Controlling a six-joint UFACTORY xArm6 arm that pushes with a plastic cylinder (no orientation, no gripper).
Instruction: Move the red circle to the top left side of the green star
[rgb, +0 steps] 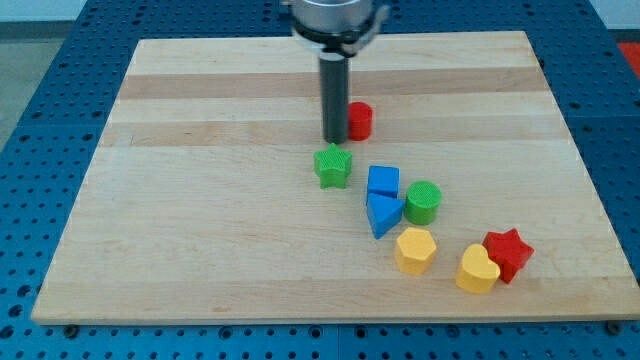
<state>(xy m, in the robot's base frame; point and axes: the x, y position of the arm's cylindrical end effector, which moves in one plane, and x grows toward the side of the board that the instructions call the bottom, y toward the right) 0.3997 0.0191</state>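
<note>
The red circle (360, 120) sits on the wooden board above and slightly right of the green star (333, 166). My tip (334, 139) is at the end of the dark rod, right against the red circle's left side and just above the green star. No visible gap separates the tip from the star.
A blue cube (383, 181), a blue triangle (383, 214) and a green circle (423, 202) cluster right of the star. A yellow hexagon (415, 250), a yellow heart (477, 270) and a red star (508, 253) lie toward the view's bottom right. The board's edge (300, 320) runs along the bottom.
</note>
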